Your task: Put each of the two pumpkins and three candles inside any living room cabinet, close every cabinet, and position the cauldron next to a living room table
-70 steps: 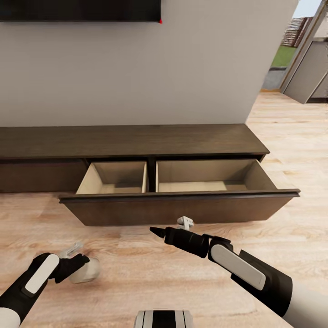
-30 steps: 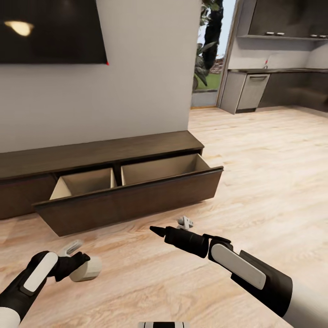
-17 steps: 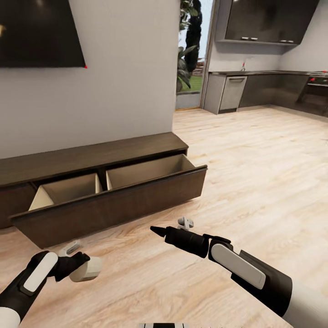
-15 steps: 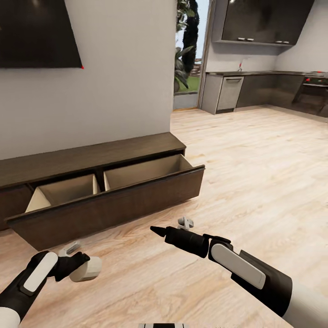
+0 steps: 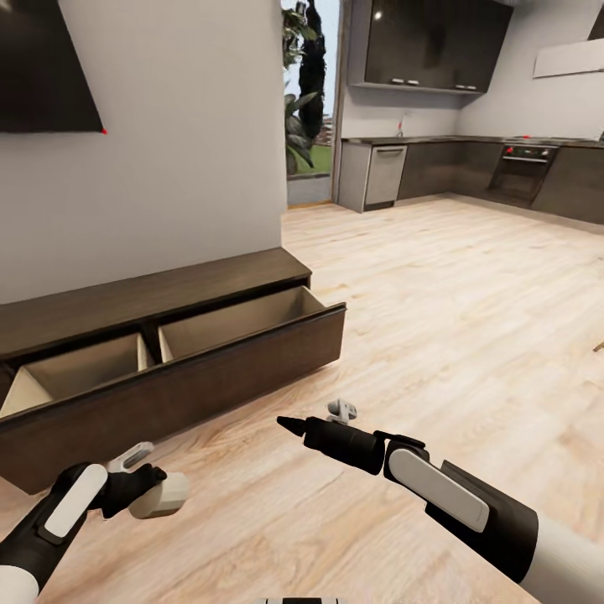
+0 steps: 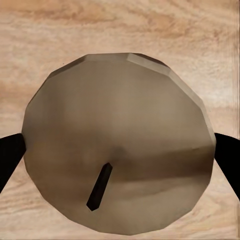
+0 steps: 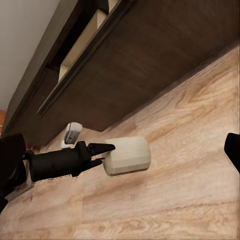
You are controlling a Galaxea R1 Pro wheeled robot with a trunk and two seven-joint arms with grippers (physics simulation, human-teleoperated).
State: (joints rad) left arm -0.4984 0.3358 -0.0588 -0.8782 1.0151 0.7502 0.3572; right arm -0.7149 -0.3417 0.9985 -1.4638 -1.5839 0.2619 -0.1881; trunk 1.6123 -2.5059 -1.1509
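Note:
My left gripper (image 5: 153,493) is shut on a pale stubby candle (image 5: 161,496), held low over the wood floor at the lower left of the head view. The left wrist view looks onto the candle's flat top (image 6: 120,150) with its dark wick, a black finger at each side. The long dark-brown cabinet (image 5: 159,292) stands against the wall at left. Its wide drawer front (image 5: 210,369) is pulled out, and the two pale compartments look empty where I can see into them. My right gripper (image 5: 285,424) hangs open and empty at centre. The right wrist view shows the held candle (image 7: 127,156) under the cabinet (image 7: 165,55).
A dark screen (image 5: 42,67) hangs on the wall above the cabinet. Past the wall's corner is a doorway with plants (image 5: 304,109), then grey kitchen units (image 5: 470,172) along the back right. Bare wood floor (image 5: 470,319) stretches wide to the right.
The whole view has swung to the right, so the cabinet has slid left in the picture and the kitchen has come in. Both arms keep their pose; the candle stays in the left gripper.

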